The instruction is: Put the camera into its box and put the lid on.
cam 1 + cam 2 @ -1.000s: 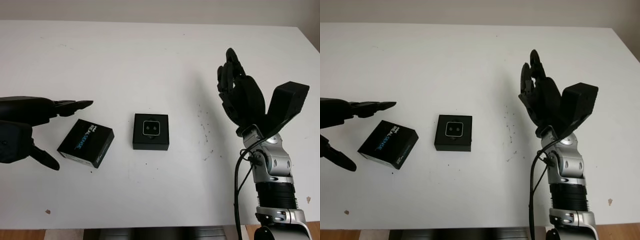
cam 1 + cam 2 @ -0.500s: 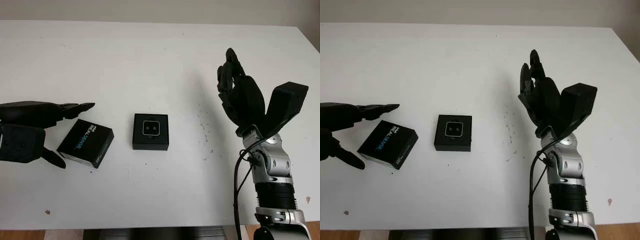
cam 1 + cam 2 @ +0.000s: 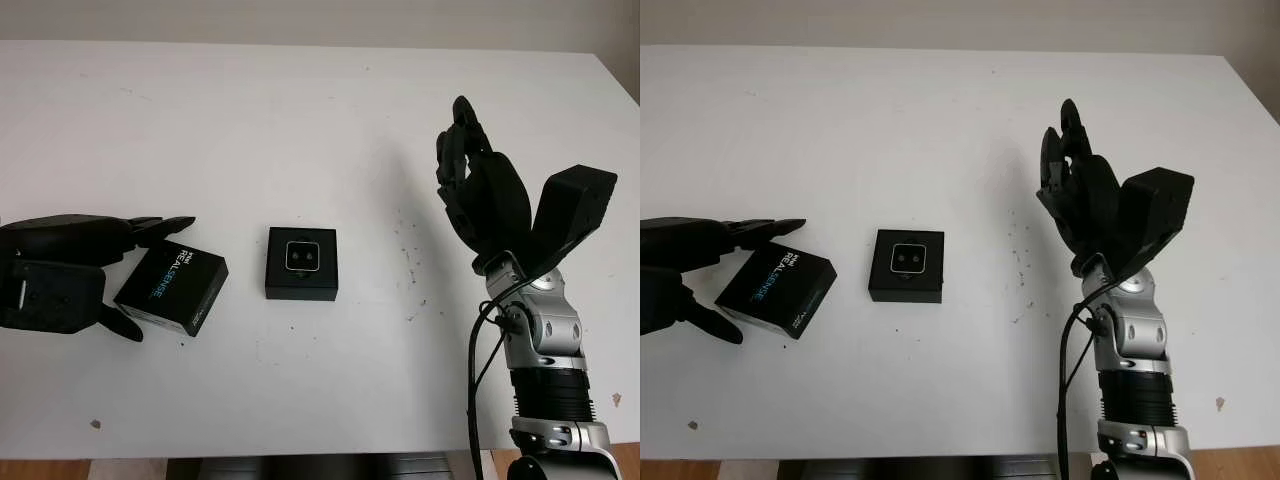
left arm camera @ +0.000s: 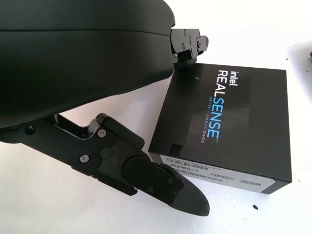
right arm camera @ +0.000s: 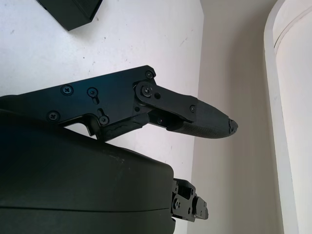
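Straddling the lid (image 3: 171,291), left hand (image 3: 62,282) open.

Bright even light, soft shadows on white table (image 3: 300,120), sharp focus

The desk (image 3: 300,110) has a smooth, matt white top, speckled with small dark marks. The lid (image 4: 229,131) looks like black cardboard with a slight sheen, white and blue print on top and a white paper label on its side; the box (image 3: 301,263) is matt black too. Both the left hand (image 3: 60,280) and the right hand (image 3: 480,195) have matt black plastic shells with small screws, and bare metal shows on the right wrist (image 3: 545,325).
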